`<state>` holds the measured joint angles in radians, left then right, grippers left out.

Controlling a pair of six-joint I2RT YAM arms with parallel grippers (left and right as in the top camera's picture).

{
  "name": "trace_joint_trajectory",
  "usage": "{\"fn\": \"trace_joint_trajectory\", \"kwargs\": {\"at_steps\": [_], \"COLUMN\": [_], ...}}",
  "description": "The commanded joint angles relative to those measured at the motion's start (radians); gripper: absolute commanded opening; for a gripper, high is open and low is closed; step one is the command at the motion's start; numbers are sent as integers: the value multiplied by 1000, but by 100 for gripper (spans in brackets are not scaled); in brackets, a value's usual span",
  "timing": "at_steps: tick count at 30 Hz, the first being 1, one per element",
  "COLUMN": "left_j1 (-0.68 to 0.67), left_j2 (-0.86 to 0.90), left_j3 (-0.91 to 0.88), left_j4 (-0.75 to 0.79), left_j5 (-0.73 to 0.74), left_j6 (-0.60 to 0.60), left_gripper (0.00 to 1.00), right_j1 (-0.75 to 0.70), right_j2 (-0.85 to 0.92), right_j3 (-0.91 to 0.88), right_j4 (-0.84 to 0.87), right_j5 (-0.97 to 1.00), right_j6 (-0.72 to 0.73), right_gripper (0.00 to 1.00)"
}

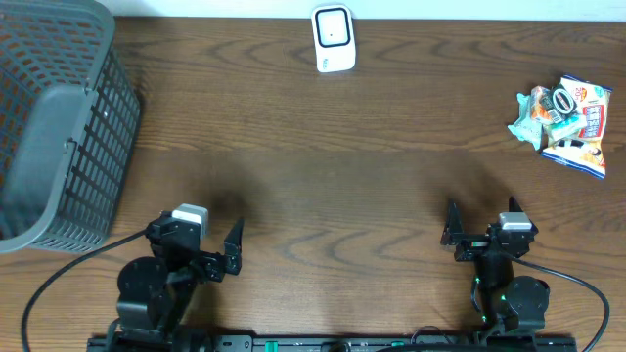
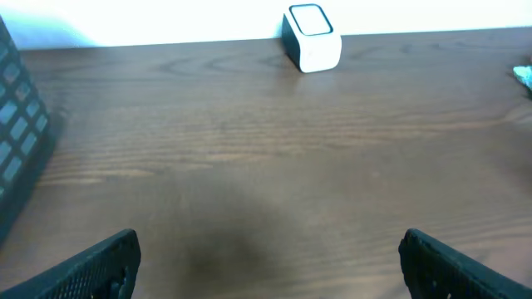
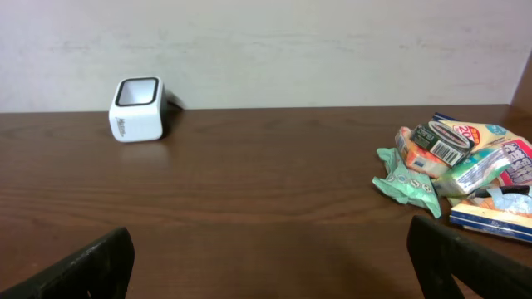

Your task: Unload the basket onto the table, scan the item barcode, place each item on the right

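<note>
The items you must scan lie in a loose heap of snack packets (image 3: 461, 170) at the far right of the table (image 1: 323, 176), well apart from both arms. One dark packet (image 3: 440, 143) near the top of the heap shows a barcode, though how the packets overlap is hard to make out from this angle.

The scanner (image 1: 333, 39), a small white box with a dark window on top, stands at the far edge near the middle, well apart from the heap. Your right gripper (image 3: 270, 262) hangs released and empty at the near right, its jaws wide. Your left gripper (image 2: 266, 270) is likewise spread and holds nothing, at the near left.

Watch the pick. The wrappers look thin and crinkly, so a pinch could slide off. It could also take two packets at once or drag neighbours sideways. A packet carried with its code turned away from the window would likely not read.

The tabletop is dark brown wood, with a plain pale wall (image 3: 291, 50) behind it. A grey mesh basket (image 1: 59, 127) sits at the far left.
</note>
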<state>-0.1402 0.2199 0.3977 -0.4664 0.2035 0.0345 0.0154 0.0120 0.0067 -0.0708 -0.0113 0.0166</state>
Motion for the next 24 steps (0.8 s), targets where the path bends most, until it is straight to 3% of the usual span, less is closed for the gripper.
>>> {"fn": "trace_joint_trajectory", "kwargs": {"at_steps": [1, 14, 24], "left_j1": [0, 64, 73], "left_j2": [-39, -177, -219], "left_j3": [-65, -331, -394], "left_j4": [53, 454, 537], "left_j5": [-5, -6, -14], "left_j6": [13, -100, -100], "left_gripper": [97, 98, 98], "right_j1": [5, 5, 5], "right_j2": [-6, -6, -6], "right_j3": [-2, -2, -2], "right_j4": [-5, -5, -5], "right_j5": [2, 2, 2], "right_j6": [-11, -11, -11], "right_gripper": [99, 99, 99]}}
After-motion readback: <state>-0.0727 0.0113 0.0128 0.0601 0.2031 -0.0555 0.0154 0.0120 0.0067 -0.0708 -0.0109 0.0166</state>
